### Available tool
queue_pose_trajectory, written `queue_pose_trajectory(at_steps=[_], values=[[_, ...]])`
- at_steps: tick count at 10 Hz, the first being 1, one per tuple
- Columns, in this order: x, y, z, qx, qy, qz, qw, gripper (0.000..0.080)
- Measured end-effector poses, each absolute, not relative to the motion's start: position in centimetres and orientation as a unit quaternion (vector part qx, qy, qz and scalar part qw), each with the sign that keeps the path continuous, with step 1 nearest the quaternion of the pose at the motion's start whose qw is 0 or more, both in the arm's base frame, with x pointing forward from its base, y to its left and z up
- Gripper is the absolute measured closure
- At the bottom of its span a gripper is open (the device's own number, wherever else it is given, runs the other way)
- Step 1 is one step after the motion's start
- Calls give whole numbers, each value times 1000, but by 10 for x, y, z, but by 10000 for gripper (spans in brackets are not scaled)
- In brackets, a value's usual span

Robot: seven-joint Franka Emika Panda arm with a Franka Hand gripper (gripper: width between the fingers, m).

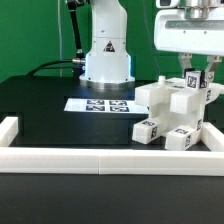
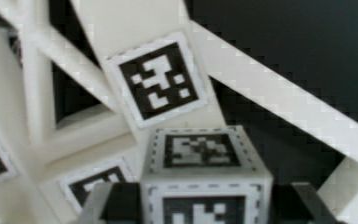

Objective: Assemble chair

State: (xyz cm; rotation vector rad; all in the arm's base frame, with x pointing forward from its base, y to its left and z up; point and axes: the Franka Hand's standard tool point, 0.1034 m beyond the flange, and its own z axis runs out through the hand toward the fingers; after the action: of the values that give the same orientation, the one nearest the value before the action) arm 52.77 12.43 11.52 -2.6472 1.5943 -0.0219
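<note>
Arm (image 1: 105, 45): base column stands upright; middle links are out of frame. Hand sits at the exterior view's right. Gripper (image 1: 194, 76): points straight down, fingers (image 2: 105, 207) drawn in tight, clamping a chair piece (image 2: 202, 165) between them.

Chair (image 2: 158, 85) blurry, cropped in wrist view

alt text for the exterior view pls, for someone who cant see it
A robot gripper, shut on a tagged piece of a blocky white chair, reaches down at the exterior view's right over a black table. A marker board lies flat in front of the arm's base, and a low white border rail runs along the front.
</note>
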Motion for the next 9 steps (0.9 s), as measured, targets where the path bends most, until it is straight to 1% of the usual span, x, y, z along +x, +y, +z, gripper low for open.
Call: queue_pose_trajectory(at_steps=[6, 8, 9], values=[[528, 125, 115, -748, 663, 3, 34, 511], [528, 125, 115, -762, 647, 2, 34, 511], [528, 126, 115, -770, 637, 2, 33, 395]])
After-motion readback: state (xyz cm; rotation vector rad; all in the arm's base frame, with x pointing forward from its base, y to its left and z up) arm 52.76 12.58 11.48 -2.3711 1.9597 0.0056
